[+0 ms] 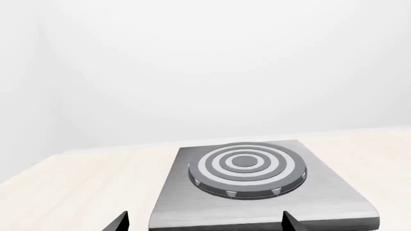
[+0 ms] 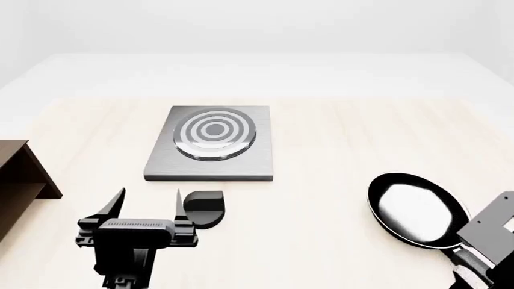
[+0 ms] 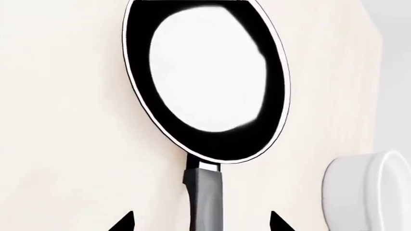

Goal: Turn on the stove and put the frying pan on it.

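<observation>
The stove [image 2: 241,162] is a flat grey plate with a ringed burner [image 2: 215,133], lying mid-table. Its small black knob [image 2: 203,208] sits on the table in front of the plate. My left gripper [image 2: 148,198] hovers open just left of the knob, with nothing between its fingers. In the left wrist view the stove [image 1: 257,204] lies straight ahead of the open left gripper [image 1: 204,224]. The frying pan [image 2: 418,208] rests on the table at the right, black with a pale inside. My right gripper [image 3: 201,224] is open and straddles the pan's handle [image 3: 205,197] without touching it.
A dark brown wooden shelf [image 2: 20,177] stands at the table's left edge. A white round bowl [image 3: 372,192] sits close beside the pan handle in the right wrist view. Pale wooden tabletop lies between the stove and the pan.
</observation>
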You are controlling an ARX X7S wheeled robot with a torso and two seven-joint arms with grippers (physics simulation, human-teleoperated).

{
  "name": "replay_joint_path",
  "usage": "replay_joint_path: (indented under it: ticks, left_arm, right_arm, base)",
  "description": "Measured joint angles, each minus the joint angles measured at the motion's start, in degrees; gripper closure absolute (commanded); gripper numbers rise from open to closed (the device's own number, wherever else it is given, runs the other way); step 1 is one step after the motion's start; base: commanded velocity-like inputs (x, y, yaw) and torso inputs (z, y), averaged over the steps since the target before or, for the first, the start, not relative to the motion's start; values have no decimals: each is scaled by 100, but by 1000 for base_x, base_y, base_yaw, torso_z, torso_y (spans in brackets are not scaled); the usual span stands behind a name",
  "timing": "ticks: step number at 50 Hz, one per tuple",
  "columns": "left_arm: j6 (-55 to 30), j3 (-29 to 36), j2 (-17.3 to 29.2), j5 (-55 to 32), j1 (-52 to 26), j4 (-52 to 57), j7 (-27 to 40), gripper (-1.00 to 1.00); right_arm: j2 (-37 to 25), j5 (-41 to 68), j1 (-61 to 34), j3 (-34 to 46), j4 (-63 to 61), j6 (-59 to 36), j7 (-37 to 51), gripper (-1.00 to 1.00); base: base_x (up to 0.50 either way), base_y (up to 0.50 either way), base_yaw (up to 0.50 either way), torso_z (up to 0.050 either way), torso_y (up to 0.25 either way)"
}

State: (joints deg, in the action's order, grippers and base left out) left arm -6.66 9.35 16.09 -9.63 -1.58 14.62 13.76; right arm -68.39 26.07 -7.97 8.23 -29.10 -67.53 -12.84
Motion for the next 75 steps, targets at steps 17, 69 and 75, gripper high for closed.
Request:
replay_joint_path:
  ticks: [17,69,75]
  left_arm:
    - [19,36,25,2,5,-19,51,-100]
    - [-27,135,111,-36,-30,30,181,-100]
    - [-40,138,123,-50,-37,48,195,-100]
  right_arm:
    - [117,-274,-5,185,585,343,76,-100]
    - [615,-895,78,730,1998,1548,123,-100]
    - [655,-940,-32,814,2138,1609,-49,-100]
  base:
    - [0,0,0,0,0]
    - [0,0,0,0,0]
    - [2,0,0,0,0]
